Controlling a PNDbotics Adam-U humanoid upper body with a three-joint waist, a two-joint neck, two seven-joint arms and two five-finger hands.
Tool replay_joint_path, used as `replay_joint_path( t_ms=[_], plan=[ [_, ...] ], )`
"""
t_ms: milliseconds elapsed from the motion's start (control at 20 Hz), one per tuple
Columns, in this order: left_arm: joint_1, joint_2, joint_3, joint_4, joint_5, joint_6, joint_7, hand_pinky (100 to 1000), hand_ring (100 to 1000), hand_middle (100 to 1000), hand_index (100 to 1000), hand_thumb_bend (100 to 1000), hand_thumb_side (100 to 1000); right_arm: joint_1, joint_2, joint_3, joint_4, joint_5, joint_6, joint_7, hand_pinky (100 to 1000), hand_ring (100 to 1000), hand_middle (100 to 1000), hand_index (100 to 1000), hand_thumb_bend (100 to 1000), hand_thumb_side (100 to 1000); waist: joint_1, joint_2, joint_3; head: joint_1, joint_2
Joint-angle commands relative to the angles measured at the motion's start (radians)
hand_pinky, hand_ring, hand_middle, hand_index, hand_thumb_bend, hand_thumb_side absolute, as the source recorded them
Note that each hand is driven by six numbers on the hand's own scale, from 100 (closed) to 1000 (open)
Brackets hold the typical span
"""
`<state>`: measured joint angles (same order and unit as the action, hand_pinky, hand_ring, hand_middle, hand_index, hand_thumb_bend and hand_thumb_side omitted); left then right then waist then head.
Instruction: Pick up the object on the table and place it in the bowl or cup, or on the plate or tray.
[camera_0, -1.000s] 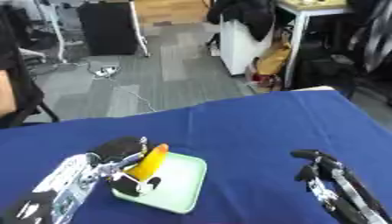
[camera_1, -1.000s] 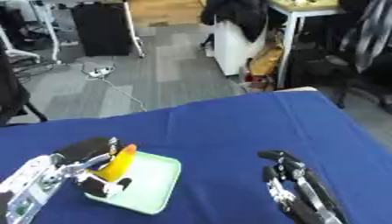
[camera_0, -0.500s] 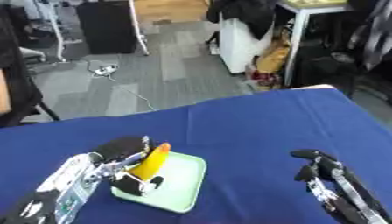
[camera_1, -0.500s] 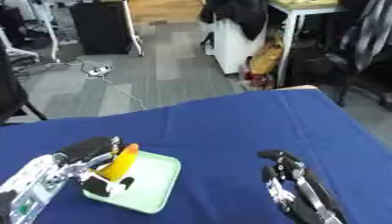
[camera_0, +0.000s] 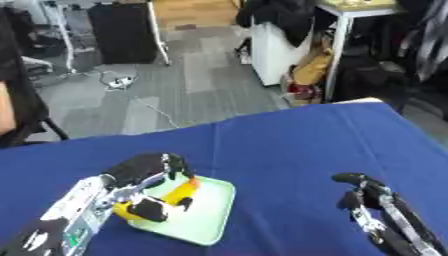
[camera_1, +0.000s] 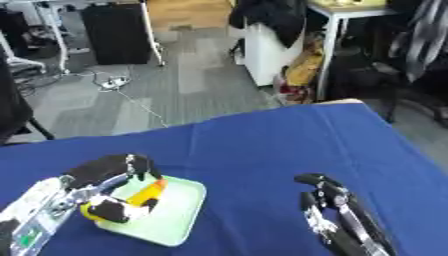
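A pale green square tray (camera_0: 208, 218) lies on the blue table at the lower left. Over it my left hand (camera_0: 140, 172) is curled round a long yellow and orange object (camera_0: 178, 194), which lies low over the tray, tilted up to the right. Whether the object touches the tray I cannot tell. Its middle is hidden behind my thumb. My right hand (camera_0: 368, 195) is held at the lower right above the table, fingers up and relaxed, holding nothing.
The blue table (camera_0: 289, 150) stretches between the tray and my right hand. Its far edge runs across the middle of the view. Beyond it are a grey floor, a white cabinet (camera_0: 284, 47) and black furniture.
The yellow and orange object has tipped lower toward the tray, still held in my left hand. My right hand has stayed in place.
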<state>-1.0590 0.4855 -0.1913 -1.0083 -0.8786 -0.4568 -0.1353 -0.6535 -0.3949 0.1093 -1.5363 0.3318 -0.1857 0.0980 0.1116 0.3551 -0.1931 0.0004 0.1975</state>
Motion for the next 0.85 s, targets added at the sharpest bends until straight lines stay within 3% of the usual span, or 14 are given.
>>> replay_joint_path(
  t_ms=[50,650,850],
  plan=[
    [-0.024,0.018,0.014,-0.019,-0.005,0.000,0.011,554,673,748,793,100,552,-0.013,-0.005,-0.005,-0.010,0.003,-0.002,0.001,408,564,805,871,100,912,-0.006,-0.021,0.002,-0.003,-0.009],
    [-0.016,0.026,0.009,-0.029,0.004,-0.005,0.012,563,696,768,803,100,558,-0.009,-0.004,-0.006,-0.008,0.002,-0.002,0.001,409,564,806,871,100,913,-0.013,-0.022,0.019,-0.010,-0.002],
    [0.011,0.057,0.002,-0.091,0.038,-0.014,0.013,560,684,763,799,100,548,-0.001,-0.006,-0.011,-0.004,0.002,0.001,-0.002,409,564,806,871,100,913,-0.020,-0.025,0.042,-0.022,0.003]
  ],
)
